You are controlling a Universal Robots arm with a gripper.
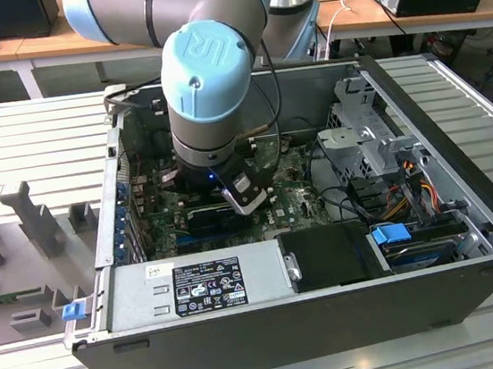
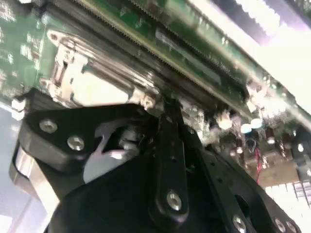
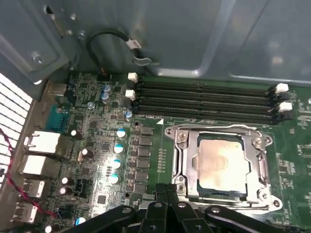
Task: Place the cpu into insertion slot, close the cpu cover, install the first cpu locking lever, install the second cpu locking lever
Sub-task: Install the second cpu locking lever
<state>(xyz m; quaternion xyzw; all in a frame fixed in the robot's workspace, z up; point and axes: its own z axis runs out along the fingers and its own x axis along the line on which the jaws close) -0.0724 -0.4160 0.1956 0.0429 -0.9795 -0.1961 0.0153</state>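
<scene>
In the first wrist view, the motherboard (image 3: 97, 160) is lying flat with its round capacitors toward nine o'clock, and the long black memory slots (image 3: 204, 99) are running across at twelve o'clock of the socket. The cpu (image 3: 223, 162) is sitting in the insertion slot, with the cpu cover (image 3: 192, 165) lying closed as a metal frame around its dull face. The gripper (image 3: 167, 191) is hovering at the socket's seven o'clock edge, its fingertips (image 3: 163, 194) pressed together and holding nothing.
</scene>
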